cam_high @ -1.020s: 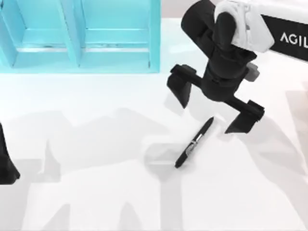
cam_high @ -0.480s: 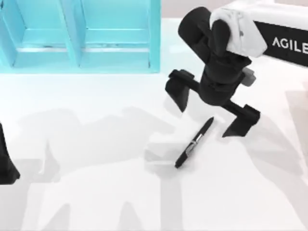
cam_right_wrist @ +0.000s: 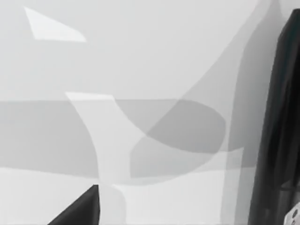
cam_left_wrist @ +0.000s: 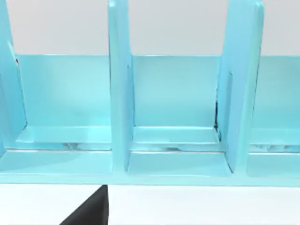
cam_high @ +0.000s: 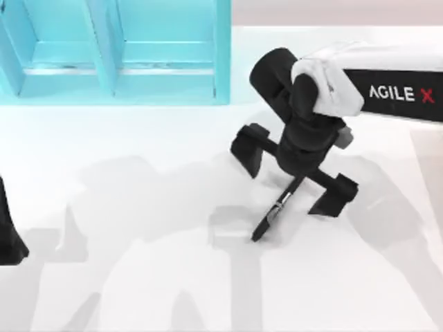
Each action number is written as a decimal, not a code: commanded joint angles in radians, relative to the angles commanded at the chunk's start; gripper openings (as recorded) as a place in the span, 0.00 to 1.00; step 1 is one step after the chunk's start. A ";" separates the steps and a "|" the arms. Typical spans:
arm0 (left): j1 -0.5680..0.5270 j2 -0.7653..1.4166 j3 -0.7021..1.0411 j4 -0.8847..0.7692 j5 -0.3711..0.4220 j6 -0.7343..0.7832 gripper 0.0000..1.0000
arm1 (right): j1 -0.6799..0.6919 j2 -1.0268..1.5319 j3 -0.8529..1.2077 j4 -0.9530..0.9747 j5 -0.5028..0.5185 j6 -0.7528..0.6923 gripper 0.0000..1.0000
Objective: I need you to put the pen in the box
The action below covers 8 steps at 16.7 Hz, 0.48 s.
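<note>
A white table is seen; a slim black pen with silvery band is straddled by the spread right gripper.

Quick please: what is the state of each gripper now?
Right gripper: open, fingers straddling the pen, holding nothing.
Left gripper: cannot be told.

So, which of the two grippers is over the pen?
The right gripper, open with its jaws either side of the pen at mid-table. The left gripper sits parked at the table's left edge.
</note>
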 joint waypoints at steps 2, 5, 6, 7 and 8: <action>0.000 0.000 0.000 0.000 0.000 0.000 1.00 | 0.000 0.001 -0.001 0.001 0.000 0.000 1.00; 0.000 0.000 0.000 0.000 0.000 0.000 1.00 | 0.000 0.001 -0.001 0.001 0.000 0.000 0.85; 0.000 0.000 0.000 0.000 0.000 0.000 1.00 | 0.000 0.001 -0.001 0.001 0.000 0.000 0.77; 0.000 0.000 0.000 0.000 0.000 0.000 1.00 | 0.000 0.001 -0.001 0.001 0.000 0.000 0.70; 0.000 0.000 0.000 0.000 0.000 0.000 1.00 | 0.000 0.001 -0.001 0.001 0.000 0.000 0.62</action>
